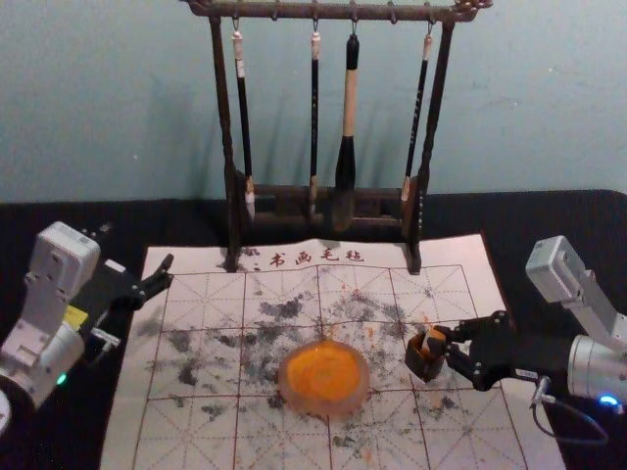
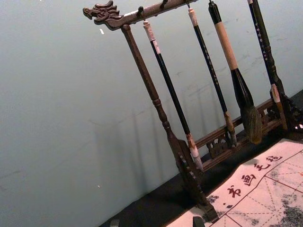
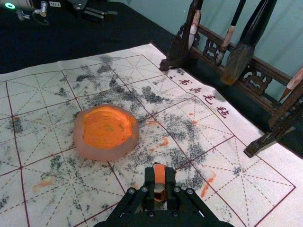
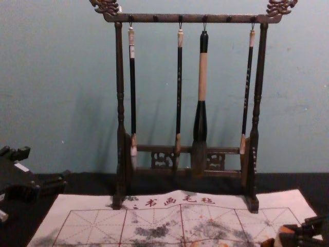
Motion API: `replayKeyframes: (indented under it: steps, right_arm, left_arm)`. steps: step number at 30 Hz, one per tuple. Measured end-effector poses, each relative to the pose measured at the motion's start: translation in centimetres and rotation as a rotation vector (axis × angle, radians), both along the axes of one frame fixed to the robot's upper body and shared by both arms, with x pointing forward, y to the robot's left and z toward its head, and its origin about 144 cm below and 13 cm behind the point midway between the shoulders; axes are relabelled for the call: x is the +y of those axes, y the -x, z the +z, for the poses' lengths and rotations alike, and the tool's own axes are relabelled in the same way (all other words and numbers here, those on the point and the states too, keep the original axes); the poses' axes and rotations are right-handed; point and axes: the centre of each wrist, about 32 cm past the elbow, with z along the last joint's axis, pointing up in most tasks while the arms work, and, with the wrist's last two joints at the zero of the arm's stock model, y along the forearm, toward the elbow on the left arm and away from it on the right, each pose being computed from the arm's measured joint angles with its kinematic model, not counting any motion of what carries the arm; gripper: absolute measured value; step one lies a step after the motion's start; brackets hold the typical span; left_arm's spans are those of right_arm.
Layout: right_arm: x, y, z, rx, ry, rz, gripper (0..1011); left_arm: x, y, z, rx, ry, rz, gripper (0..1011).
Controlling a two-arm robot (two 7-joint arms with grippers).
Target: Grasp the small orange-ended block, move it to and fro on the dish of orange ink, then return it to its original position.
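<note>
Orange-ended block (image 3: pixel 159 174) in right pincer (image 1: pixel 440 345), over mat (image 1: pixel 127 411) with 书画毛毡 lettering (image 1: pixel 316 257)

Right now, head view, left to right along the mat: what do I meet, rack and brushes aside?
Left gripper → dish of orange ink → orange-ended block held in the right gripper.

In the head view, the right pincer (image 1: pixel 446 341) covers the 3 o'clock side of the orange-ended block (image 1: pixel 432 340); the rack (image 1: pixel 343 12) is cut off at 12 o'clock, the mat (image 1: pixel 127 421) at 6. Lettering on the 1 o'clock brush (image 1: pixel 417 108) is too small to read.
</note>
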Motion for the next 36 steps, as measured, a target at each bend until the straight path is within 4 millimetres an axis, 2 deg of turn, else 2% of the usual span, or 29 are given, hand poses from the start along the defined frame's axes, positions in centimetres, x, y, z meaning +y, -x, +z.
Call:
replayKeyframes:
  steps: [4,8,14,15,19,22,23,25,26,29,30,33,36]
  right_arm:
    - [0.0,0.0,-0.01,0.001,0.001,0.0,114]
    - [-0.01,0.04,-0.12,0.005,0.008,0.0,185]
    - [0.0,0.04,-0.1,0.005,0.006,0.0,404]
    - [0.0,0.03,-0.1,0.005,0.006,0.0,404]
    - [0.0,0.02,-0.07,0.004,0.005,0.0,567]
    - [0.0,0.01,-0.05,0.004,0.004,0.0,626]
    - [0.0,0.01,-0.05,0.004,0.004,0.0,687]
    - [0.0,0.01,-0.04,0.003,0.003,-0.001,720]
    - [0.0,0.01,-0.04,0.003,0.003,-0.001,775]
    - [0.0,0.0,-0.02,0.003,0.002,-0.001,841]
    - [0.0,0.0,-0.02,0.002,0.002,-0.001,892]
    - [0.0,0.0,0.0,0.002,0.001,-0.001,969]
    - [0.0,0.0,0.0,0.002,0.001,0.0,1003]
  left_arm:
    - [0.0,0.0,0.0,0.0,0.0,0.0,1001]
    - [0.0,0.0,0.0,0.0,0.0,0.0,1001]
    - [0.0,0.0,0.0,0.0,0.0,0.0,1001]
    - [0.0,0.0,0.0,0.0,0.0,0.0,1001]
    - [0.0,0.0,0.0,0.0,0.0,0.0,1001]
    - [0.0,0.0,0.0,0.0,0.0,0.0,1001]
    - [0.0,0.0,0.0,0.0,0.0,0.0,1001]
    - [0.0,0.0,0.0,0.0,0.0,0.0,1001]
    - [0.0,0.0,0.0,0.0,0.0,0.0,1001]
    - [0.0,0.0,0.0,0.0,0.0,0.0,1001]
    - [0.0,0.0,0.0,0.0,0.0,0.0,1001]
    - [0.0,0.0,0.0,0.0,0.0,0.0,1001]
    - [0.0,0.0,0.0,0.0,0.0,0.0,1001]
